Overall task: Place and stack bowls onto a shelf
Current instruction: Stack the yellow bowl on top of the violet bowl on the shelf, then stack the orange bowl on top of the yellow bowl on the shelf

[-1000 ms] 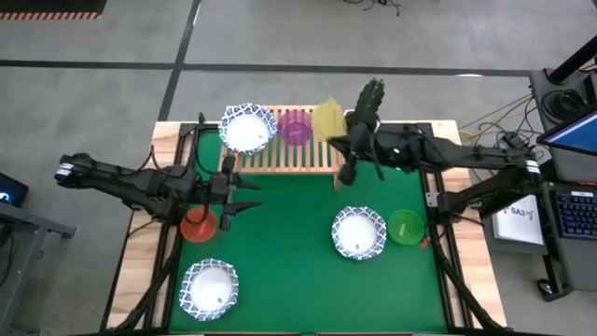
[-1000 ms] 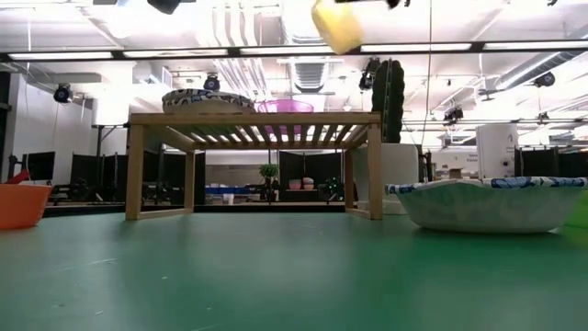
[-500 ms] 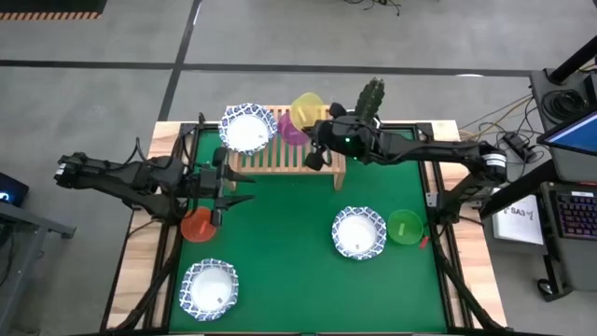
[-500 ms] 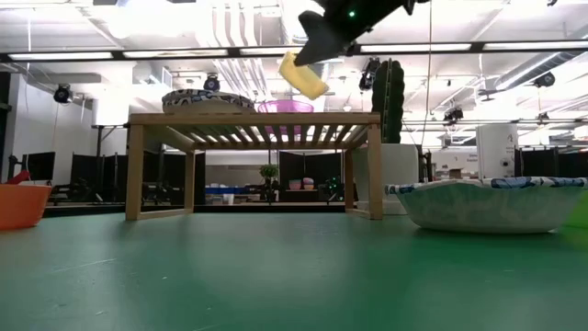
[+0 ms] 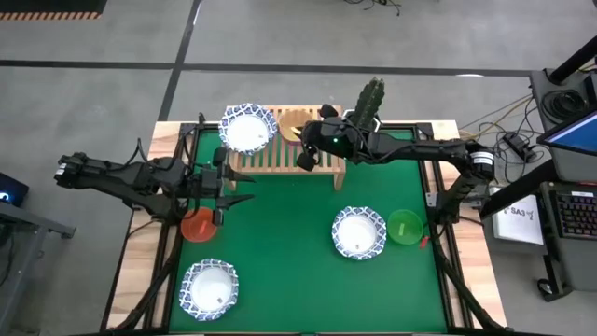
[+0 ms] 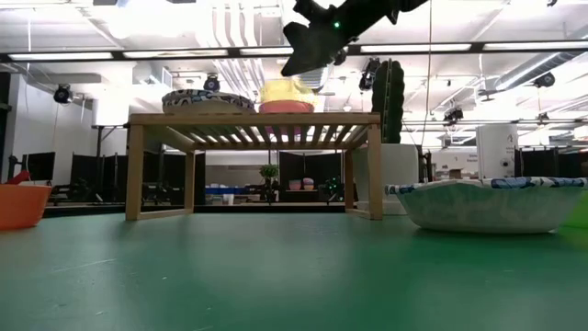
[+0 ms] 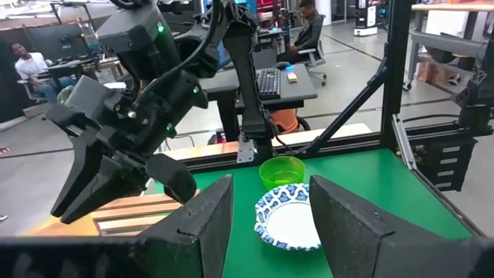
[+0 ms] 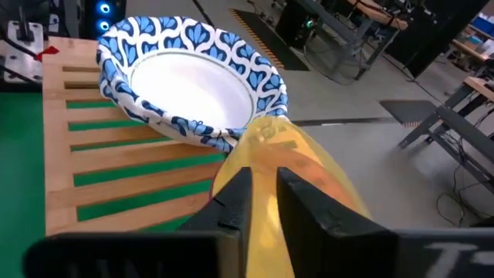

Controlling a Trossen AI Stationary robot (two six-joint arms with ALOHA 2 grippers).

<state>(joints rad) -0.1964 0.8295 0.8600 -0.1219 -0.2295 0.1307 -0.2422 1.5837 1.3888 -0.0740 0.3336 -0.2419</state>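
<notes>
Fingers of the right gripper [image 8: 258, 193] are opening to let go of the yellow bowl [image 5: 295, 122], now lowered into the purple bowl [image 6: 287, 107] on the shelf [image 5: 280, 159]. Left gripper [image 5: 241, 189] waits, fingers spread, empty.

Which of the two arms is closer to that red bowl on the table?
The left. Its gripper hovers just beside the red bowl, while the right gripper is over the shelf, letting go of the yellow bowl.
</notes>
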